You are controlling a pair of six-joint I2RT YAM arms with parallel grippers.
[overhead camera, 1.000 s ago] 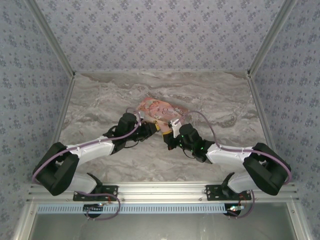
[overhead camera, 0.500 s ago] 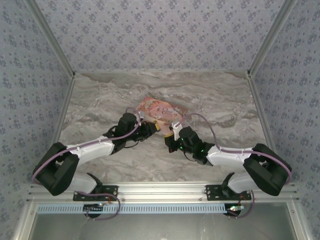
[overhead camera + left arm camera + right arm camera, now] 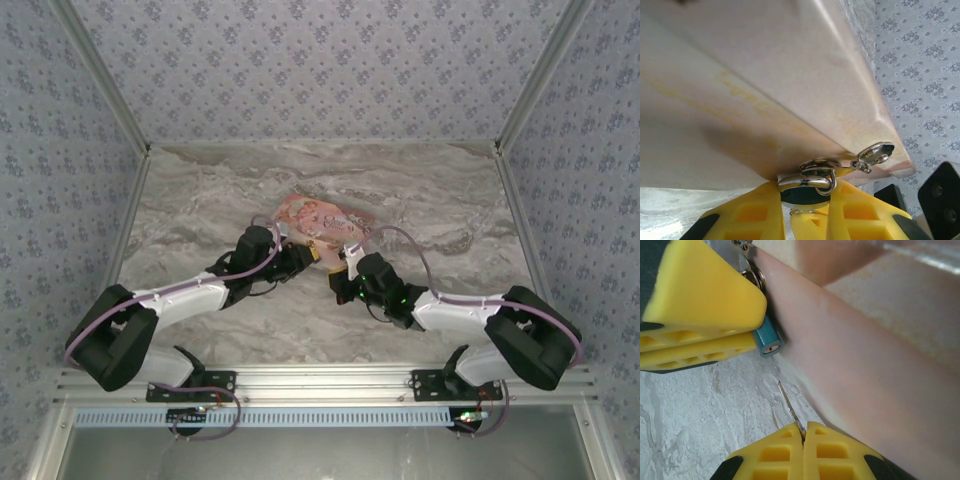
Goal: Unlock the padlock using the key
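Padlock (image 3: 767, 340) clamped in left hand (image 3: 807, 197), beside pink box (image 3: 875, 370); right hand (image 3: 803, 434) pinches key (image 3: 789, 407).

Top view looks down from above and behind; both wrist views sit close, sharing the padlock (image 3: 767, 342).

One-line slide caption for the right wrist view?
Right gripper aims the key at the padlock clamped by the left gripper beside the pink box, tip not yet inserted.
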